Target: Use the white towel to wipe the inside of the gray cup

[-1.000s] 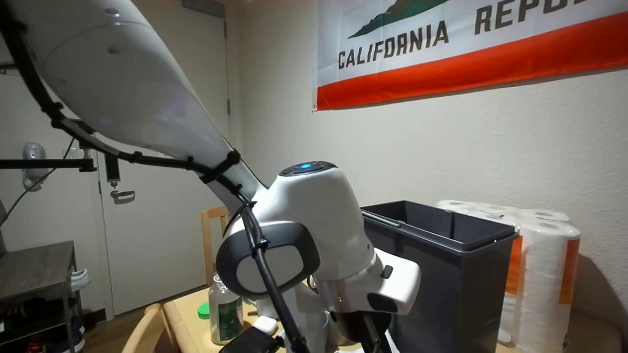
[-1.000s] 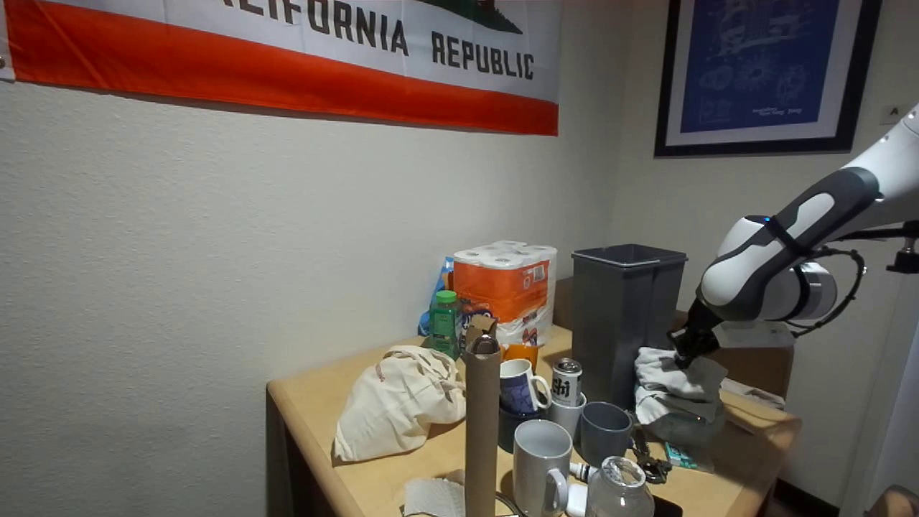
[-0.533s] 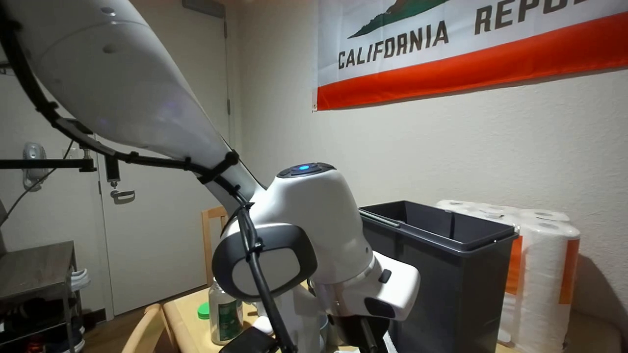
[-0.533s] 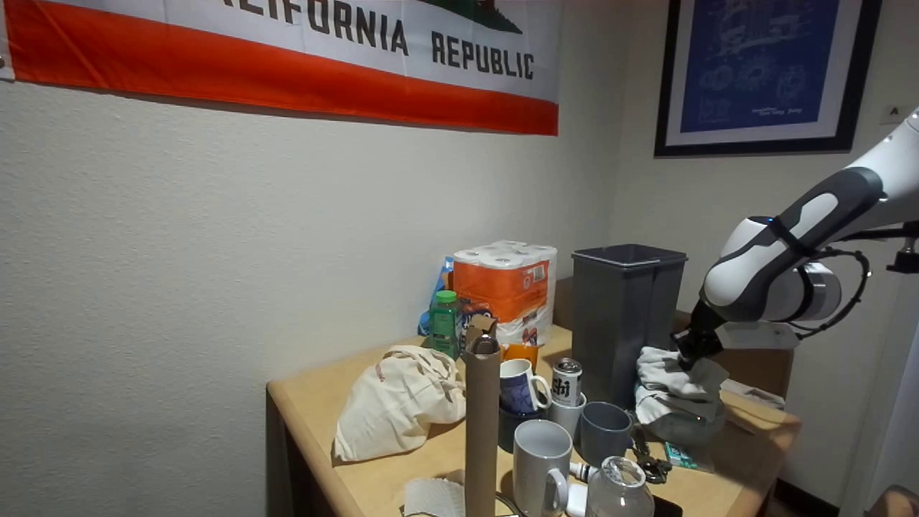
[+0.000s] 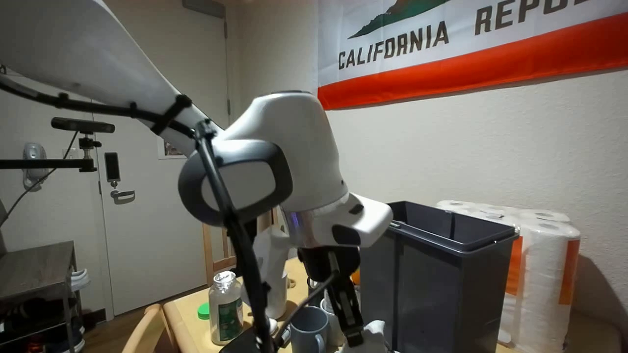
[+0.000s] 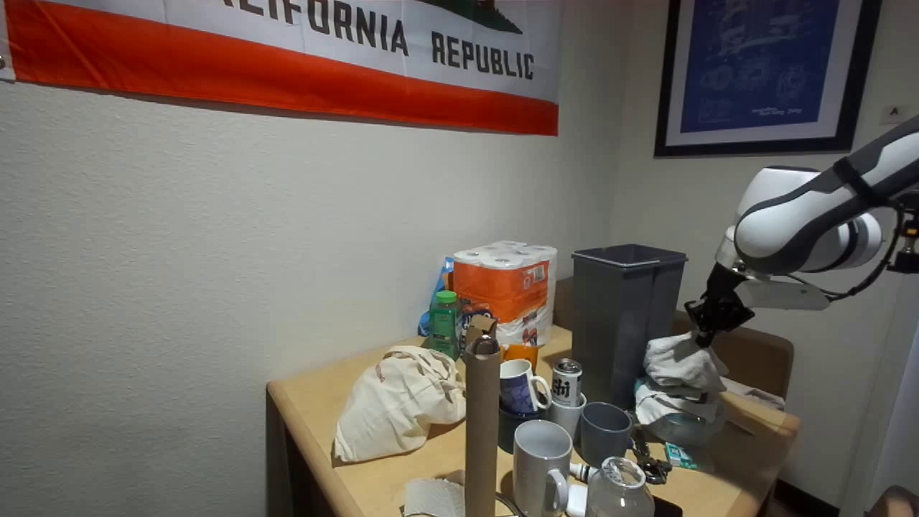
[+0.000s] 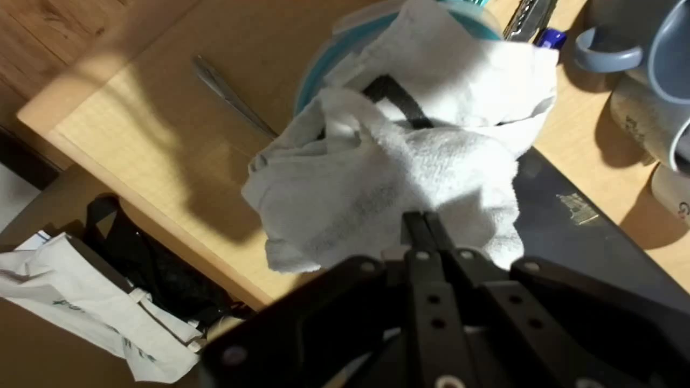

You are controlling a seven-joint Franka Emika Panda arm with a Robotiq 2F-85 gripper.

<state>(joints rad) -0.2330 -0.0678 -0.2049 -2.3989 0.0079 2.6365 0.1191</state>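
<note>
The white towel (image 7: pixel 356 194) is bunched up in the wrist view, with a dark stripe on it. My gripper (image 7: pixel 422 216) is shut on the towel's top fold. In an exterior view the gripper (image 6: pixel 703 339) holds the raised part of the towel (image 6: pixel 678 362), while more white cloth lies below it on a clear container with a teal rim (image 7: pixel 318 70). The gray cup (image 6: pixel 605 434) stands upright on the table, beside the towel. It also shows in another exterior view (image 5: pixel 309 329) and at the wrist view's right edge (image 7: pixel 620 32). The cup's bottom inside is hidden.
A tall dark gray bin (image 6: pixel 624 323) stands close behind the towel. A white cup with a can (image 6: pixel 567 380), a large white mug (image 6: pixel 535 459), a glass jar (image 6: pixel 621 495) and a cardboard tube (image 6: pixel 482 431) crowd the cup. A silver utensil (image 7: pixel 232 97) lies near the table edge.
The arm has risen and drawn back from the table. The gripper has moved up, and the towel's top has come up with it. The gray cup stands where it was.
</note>
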